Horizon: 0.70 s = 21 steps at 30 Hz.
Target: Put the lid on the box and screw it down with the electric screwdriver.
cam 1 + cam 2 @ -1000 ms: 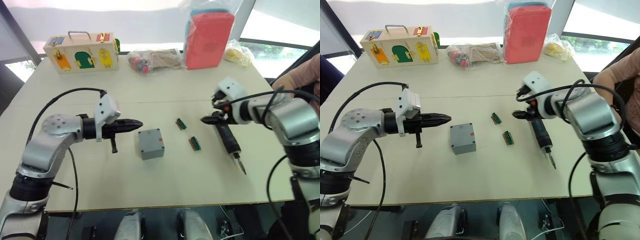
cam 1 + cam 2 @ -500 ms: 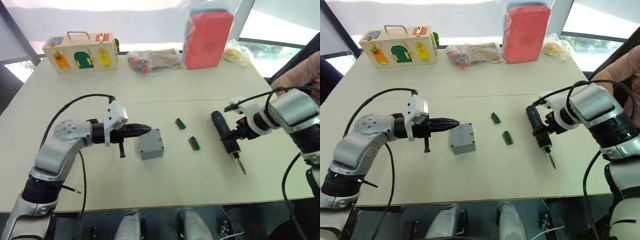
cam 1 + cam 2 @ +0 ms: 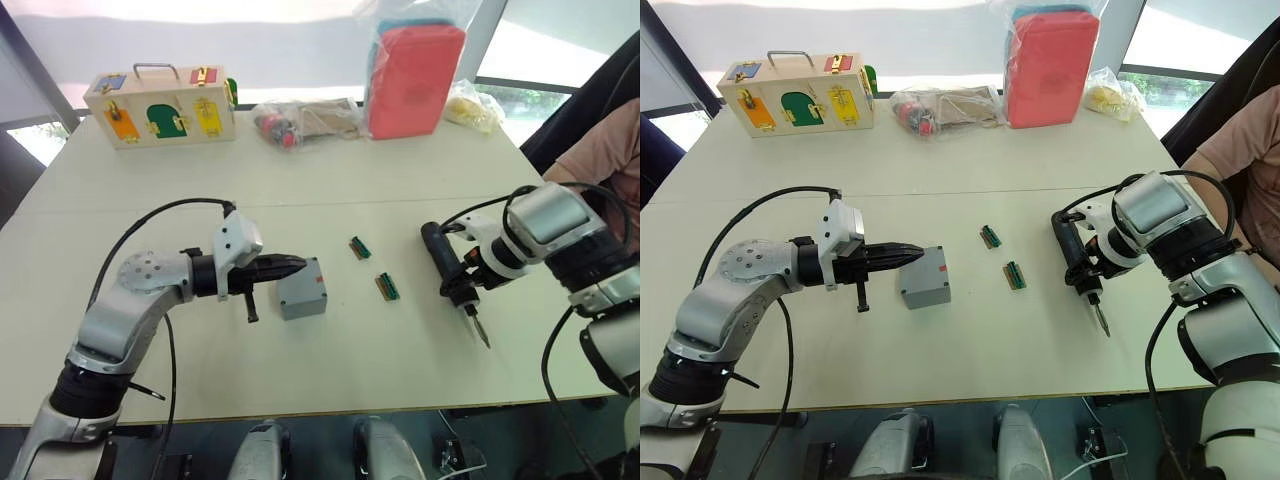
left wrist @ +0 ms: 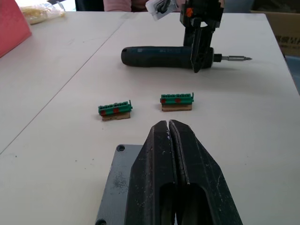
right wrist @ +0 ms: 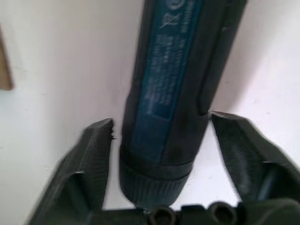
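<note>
Across the pale worktop, the right tool straddled the black pen-shaped electric screwdriver unclosed and should grip squarely, while the closed left tool hovered above the small square grey plastic lid.

Grey box with its lid already on top, sitting flat in the middle of the table, small red mark on its top, little screw holes at the lid's corners

Black and dark blue electric screwdriver lying flat on its side, well apart from the box, off to the right, thin metal bit pointing toward the near edge of the table
</note>
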Motion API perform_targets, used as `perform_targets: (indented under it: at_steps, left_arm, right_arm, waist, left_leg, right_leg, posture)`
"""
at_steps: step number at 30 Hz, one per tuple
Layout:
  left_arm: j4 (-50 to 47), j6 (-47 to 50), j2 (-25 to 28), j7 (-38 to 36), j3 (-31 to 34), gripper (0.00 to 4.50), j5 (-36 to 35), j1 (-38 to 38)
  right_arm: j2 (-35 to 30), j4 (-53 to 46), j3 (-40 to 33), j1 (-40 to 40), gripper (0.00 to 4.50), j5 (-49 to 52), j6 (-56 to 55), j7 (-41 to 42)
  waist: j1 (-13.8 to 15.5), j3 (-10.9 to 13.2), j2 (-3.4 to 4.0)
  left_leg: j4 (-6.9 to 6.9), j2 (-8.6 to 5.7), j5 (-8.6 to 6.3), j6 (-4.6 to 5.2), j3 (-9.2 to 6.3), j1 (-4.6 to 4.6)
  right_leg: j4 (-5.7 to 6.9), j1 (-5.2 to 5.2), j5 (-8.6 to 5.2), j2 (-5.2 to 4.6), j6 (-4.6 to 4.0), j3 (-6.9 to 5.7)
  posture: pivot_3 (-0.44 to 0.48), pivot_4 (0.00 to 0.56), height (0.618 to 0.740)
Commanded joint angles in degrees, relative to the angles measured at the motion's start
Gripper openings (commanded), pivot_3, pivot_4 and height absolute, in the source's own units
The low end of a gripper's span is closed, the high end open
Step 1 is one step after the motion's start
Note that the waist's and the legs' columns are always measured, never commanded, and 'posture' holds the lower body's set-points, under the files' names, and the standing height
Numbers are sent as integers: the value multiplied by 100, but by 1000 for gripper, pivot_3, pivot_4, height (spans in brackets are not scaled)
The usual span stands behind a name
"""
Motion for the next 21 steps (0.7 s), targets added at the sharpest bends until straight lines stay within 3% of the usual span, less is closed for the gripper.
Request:
perform_targets:
  at_steps: [1, 9, 13, 17, 21]
  left_arm:
    - [-229, -60, 80, 26, 193, 0, -56, 24]
    - [-212, 8, 227, 30, 244, 0, -62, 20]
    - [-35, -24, 405, -75, 270, 0, -11, 37]
    - [191, -52, 497, -165, 212, 0, 38, -43]
    - [383, -89, 614, -350, 244, 0, 51, -109]
  right_arm:
    - [187, 20, 64, -65, 1930, 68, -7, 30]
    - [180, 50, -409, -337, 1803, -147, -293, -227]
    - [7, -1144, -1338, -222, 1803, -84, -1700, -223]
    - [981, -2430, -3165, 466, 1803, 646, -3067, -628]
    - [2182, -3344, -3948, 1047, 1803, 959, -4158, -1153]
  waist:
    - [-13, 0, 0]
    - [-30, 0, 0]
    - [-10, 19, 28]
    - [-11, 26, 38]
    - [5, 24, 35]
  left_leg:
    - [0, 0, 0, 0, 0, 0]
    - [0, 8, 0, 0, 0, 2]
    - [-2, 6, 0, 0, 3, -4]
    - [-13, 10, 0, 0, 5, -15]
    - [-8, 14, 3, -6, 5, -14]
  right_leg:
    - [0, 0, 0, 0, 0, 0]
    - [0, 0, 2, 8, -3, 0]
    - [1, -9, 2, 7, -3, 3]
    - [-1, -27, 1, 13, -3, 5]
    - [9, -25, 2, 15, -3, 4]
  posture:
    - [0, 150, 730]
    - [0, 150, 730]
    - [0, 150, 730]
    - [0, 150, 730]
    - [0, 150, 730]
